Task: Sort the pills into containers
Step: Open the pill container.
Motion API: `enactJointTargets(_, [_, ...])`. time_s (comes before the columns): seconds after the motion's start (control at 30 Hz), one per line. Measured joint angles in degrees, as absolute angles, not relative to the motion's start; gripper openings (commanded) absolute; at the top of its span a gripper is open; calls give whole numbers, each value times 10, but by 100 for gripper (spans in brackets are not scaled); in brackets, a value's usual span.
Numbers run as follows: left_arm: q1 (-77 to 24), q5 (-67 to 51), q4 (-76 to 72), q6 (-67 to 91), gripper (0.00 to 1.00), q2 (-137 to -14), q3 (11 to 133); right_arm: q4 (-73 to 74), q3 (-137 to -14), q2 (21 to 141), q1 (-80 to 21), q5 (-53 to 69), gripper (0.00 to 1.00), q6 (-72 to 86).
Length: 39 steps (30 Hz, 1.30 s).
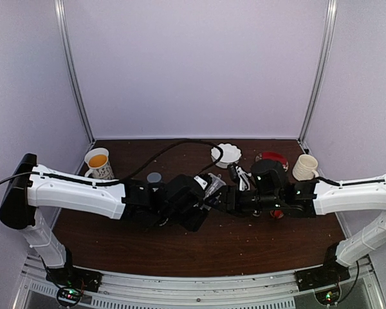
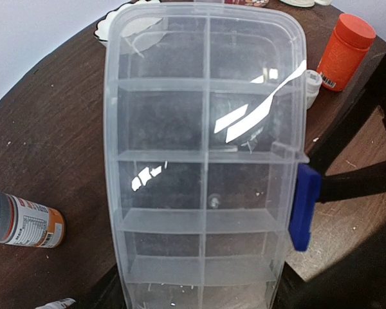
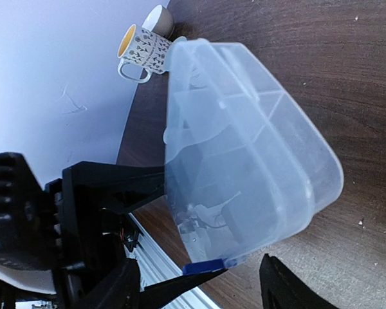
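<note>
Dark brown table [image 1: 199, 248] inside a pale lilac enclosure, as seen on my feeds: both arms stretch from the near edge to mid-table. Between them is the clear organizer box [image 2: 206, 161], raised off the wood and tilted, its grid of small square compartments facing the left wrist camera. My left gripper [image 2: 202, 293] holds it across its width, with a dark finger at each long side of the near end. My right gripper [image 3: 237, 269] stands wide — the blue pad [image 2: 304, 206] of one finger lies against the box's rim just below the clasp, while the other finger is clear of the plastic, over bare table. Pale specks [image 3: 361, 223] dot the wood near the box; they are too small for me to identify. To the left of the box in the left wrist view is a white bottle [image 2: 22, 222] with a grey cap and an orange label. Past the box's far right corner is a small white bottle [image 2: 312, 87] and, farther out, an orange bottle [image 2: 345, 51] with an orange cap. Along the far edge — left to right on the overhead feed — sit a patterned mug [image 1: 98, 163] with an orange inside, a white scalloped bowl [image 1: 226, 154], a red object [image 1: 272, 158] I cannot make out, and a cream mug [image 1: 305, 167].
</note>
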<state>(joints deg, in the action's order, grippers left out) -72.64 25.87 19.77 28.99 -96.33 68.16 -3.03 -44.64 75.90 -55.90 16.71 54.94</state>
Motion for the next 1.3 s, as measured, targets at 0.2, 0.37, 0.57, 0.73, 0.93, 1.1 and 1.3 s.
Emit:
enactJointTargets(0.2, [-733, 274, 198, 290, 62, -963, 682, -26, -446, 779, -555, 167, 50, 569])
enactJointTargets(0.37, [-733, 283, 198, 290, 62, -963, 682, -28, -438, 768, -555, 167, 39, 572])
enactJointTargets(0.57, [-733, 288, 198, 290, 62, -963, 682, -26, -421, 745, -552, 163, 38, 573])
enactJointTargets(0.73, [-733, 288, 198, 290, 62, -963, 682, -21, -414, 741, -548, 156, 42, 573])
enactJointTargets(0.93, [-733, 287, 198, 290, 62, -963, 682, -29, -407, 737, -545, 156, 64, 569])
enactJointTargets(1.1, [-733, 272, 194, 290, 62, -962, 682, -76, -392, 719, -544, 160, 76, 556])
enactJointTargets(1.3, [-733, 233, 176, 288, 63, -947, 681, -124, -375, 686, -543, 175, 66, 539])
